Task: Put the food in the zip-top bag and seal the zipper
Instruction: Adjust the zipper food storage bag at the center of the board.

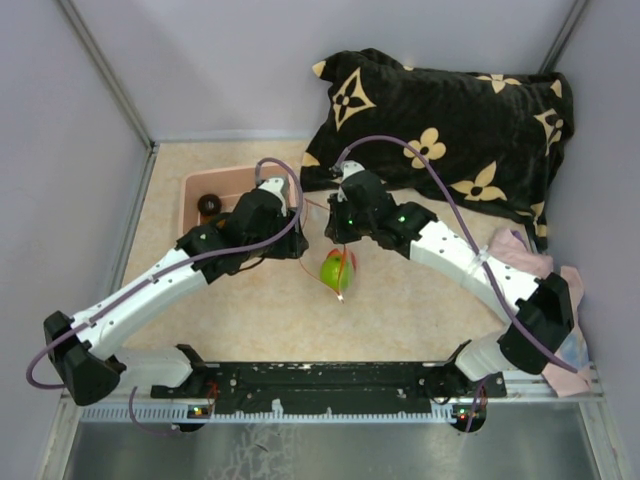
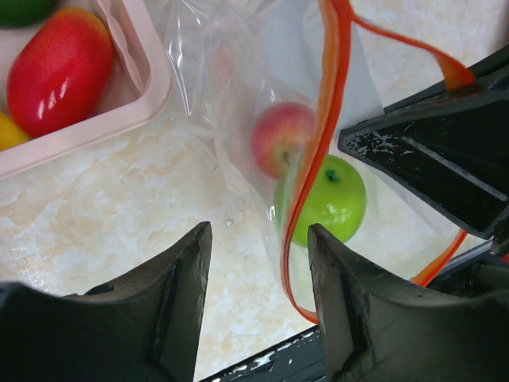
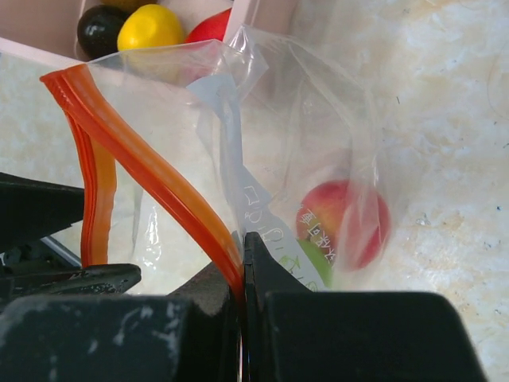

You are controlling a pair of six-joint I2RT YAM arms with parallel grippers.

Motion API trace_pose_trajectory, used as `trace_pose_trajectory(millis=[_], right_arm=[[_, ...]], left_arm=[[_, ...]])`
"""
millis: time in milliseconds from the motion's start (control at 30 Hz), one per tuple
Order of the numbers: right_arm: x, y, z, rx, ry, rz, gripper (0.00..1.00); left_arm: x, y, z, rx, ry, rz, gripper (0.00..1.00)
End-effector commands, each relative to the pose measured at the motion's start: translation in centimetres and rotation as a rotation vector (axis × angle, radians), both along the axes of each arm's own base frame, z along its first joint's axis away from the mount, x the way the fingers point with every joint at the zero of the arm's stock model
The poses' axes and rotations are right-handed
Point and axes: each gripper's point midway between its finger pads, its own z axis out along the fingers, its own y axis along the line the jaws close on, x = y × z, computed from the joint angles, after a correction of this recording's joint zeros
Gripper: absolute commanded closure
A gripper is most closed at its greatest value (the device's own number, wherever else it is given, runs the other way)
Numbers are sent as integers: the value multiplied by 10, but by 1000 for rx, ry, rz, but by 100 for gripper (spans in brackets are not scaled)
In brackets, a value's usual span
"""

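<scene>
The clear zip-top bag (image 1: pixel 338 268) hangs over the table between the two grippers, with a red apple (image 2: pixel 280 137) and a light green apple (image 2: pixel 332 199) inside. My right gripper (image 3: pixel 242 253) is shut on the bag's red-orange zipper (image 3: pixel 159 179) and holds the mouth up. My left gripper (image 2: pixel 258 248) is open and empty. The lower loop of the zipper (image 2: pixel 316 151) shows between its fingers, close to the right one. A red fruit (image 2: pixel 57 68), a yellow one (image 3: pixel 149 28) and a dark brown one (image 3: pixel 99 29) lie in the pink bin (image 1: pixel 196 182).
The pink bin stands just left of the bag, with its corner (image 2: pixel 151 87) close to the left fingers. A black flowered pillow (image 1: pixel 450 130) lies at the back right. A pink cloth (image 1: pixel 525 258) lies by the right arm. The right gripper (image 2: pixel 445 159) fills the right of the left wrist view.
</scene>
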Motion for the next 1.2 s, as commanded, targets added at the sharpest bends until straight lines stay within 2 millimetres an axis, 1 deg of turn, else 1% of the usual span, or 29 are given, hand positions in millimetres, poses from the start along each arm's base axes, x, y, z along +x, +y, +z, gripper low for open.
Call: trace_pose_trajectory(millis=[0,67,200,233,300,333,467,533,600,700,800,867,933,1033,1100,1167], right_arm=[[5,-11,34,3,-92,-12,100],[6,-16,35,-20,-102,-24,100],[9,-33,39,-86,-135,-65,98],[10,-38,40,-104,-145,-74,97],[12,-43,44,-129,-167,-79,94],[12,-44,46,-133,-178,-73,91],[16,-40,61,-150,-228,-25,70],[19,-39,72,-155,-255,-15,61],[22,-39,77,-167,-269,-8,56],[25,-43,74,-202,-264,-22,55],[26,-48,72,-219,-269,-37,57],[27,-49,74,-217,-285,-47,62],[32,-54,76,-235,-310,-64,72],[41,-65,80,-308,-350,-96,100],[47,-70,86,-360,-367,-101,100],[51,-80,100,-402,-399,-128,100]], left_arm=[[-7,-12,-11,-10,44,-54,50],[-7,-14,-12,-6,50,-58,60],[-2,-9,-7,13,18,-46,94],[-1,-9,-2,12,6,-50,100],[-1,-13,6,2,-17,-81,100],[-1,-16,11,-5,-25,-95,100],[2,-22,23,-11,-56,-132,100],[3,-26,31,-20,-68,-154,100],[3,-30,38,-34,-75,-166,100],[3,-35,43,-50,-77,-181,100],[2,-39,47,-64,-75,-195,100],[1,-41,50,-71,-76,-205,100],[3,-41,53,-70,-87,-210,100],[7,-42,57,-44,-101,-220,100],[11,-43,61,-17,-110,-227,100],[16,-43,71,-6,-132,-225,100]])
